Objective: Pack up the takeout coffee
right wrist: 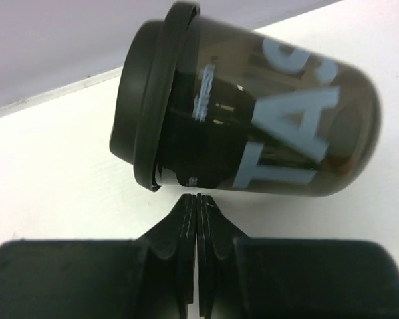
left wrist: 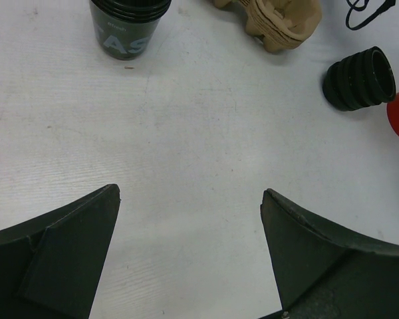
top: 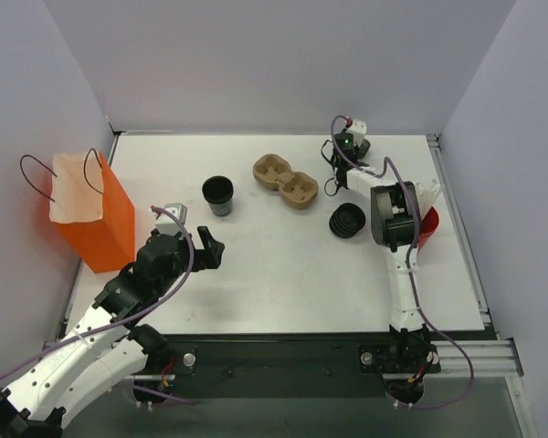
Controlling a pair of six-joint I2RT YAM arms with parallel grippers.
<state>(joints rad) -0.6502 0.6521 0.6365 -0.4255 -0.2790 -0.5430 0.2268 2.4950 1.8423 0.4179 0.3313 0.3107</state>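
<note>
The takeout coffee [right wrist: 253,113], a black cup with a black lid and pale lettering, lies on its side on the white table. It is just beyond my right gripper [right wrist: 198,197]. That gripper is shut with its fingers pressed together, empty, with its tips close under the cup near the lid. In the top view the right gripper [top: 333,157] is at the back of the table, right of centre, and the lidded cup is hard to make out there. My left gripper [left wrist: 189,199] is open and empty over bare table, also seen in the top view [top: 210,251]. The orange bag [top: 91,214] stands open at the far left.
A lidless black cup [top: 217,194] stands upright ahead of the left gripper and shows in the left wrist view [left wrist: 128,26]. A brown cardboard carrier [top: 286,180] lies at the centre back. A stack of black lids [top: 347,220] lies beside a red object [top: 429,228].
</note>
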